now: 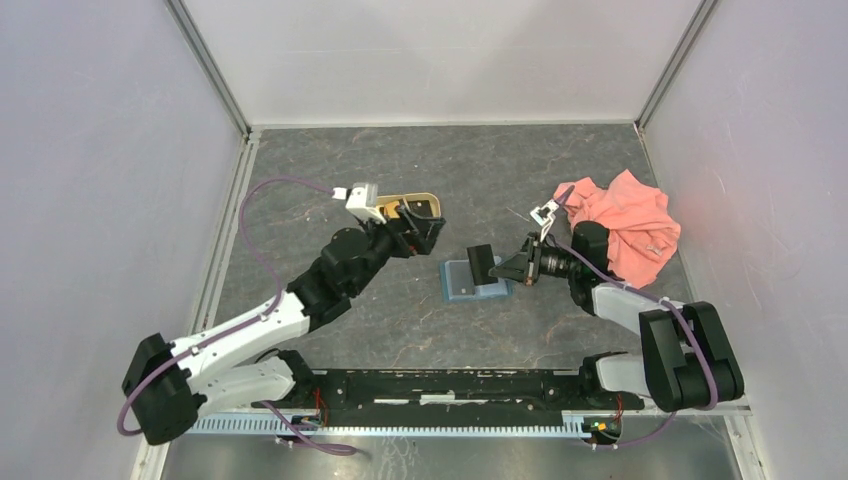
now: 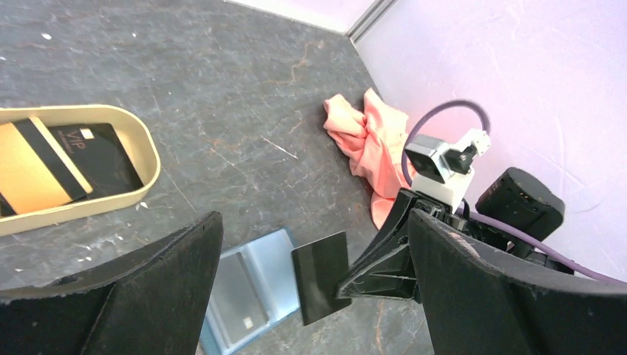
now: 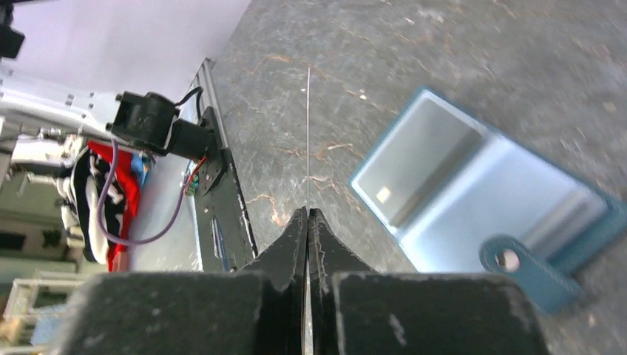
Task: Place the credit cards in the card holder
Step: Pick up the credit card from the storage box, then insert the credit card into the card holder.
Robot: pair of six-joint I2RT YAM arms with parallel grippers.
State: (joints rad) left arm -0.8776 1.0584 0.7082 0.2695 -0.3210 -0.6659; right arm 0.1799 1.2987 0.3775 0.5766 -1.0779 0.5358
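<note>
**Held card.** One black card (image 2: pixel 322 275), thin and rectangular, stands on edge in the air just over the open card holder (image 1: pixel 458 287). In the right wrist view you see it only as a fine line running straight out from the fingertips.

**Card holder.** A teal wallet, lying open and flat on the counter (image 1: pixel 400 330) with its lighter blue pockets facing up.
- Its long axis runs roughly across the top view, slightly tilted.
- From the card's free edge the pockets lie below and off to one side, to the right in the right wrist view, so the card is not yet lined up with a slot.
- What looks like a pale card (image 2: pixel 240 299) with a chip sits in one pocket.

**Right pincer** (image 3: pixel 307 222). Pressed together, pinching the black card by one end. This is your nearer arm, and the card it carries hangs directly over the holder.

**Left pincer** (image 2: pixel 314 222). Spread wide, holding and touching nothing. It hovers by the tan oval tray (image 2: pixel 148 148), apart from the holder.

**Tray contents.** A gold card (image 2: pixel 29 166) and a black VIP card (image 2: pixel 103 155), lying flat and overlapping, are yet to be moved.

**Other.** A pink cloth (image 1: pixel 625 225) lies crumpled beyond the right arm, away from the work.
</note>
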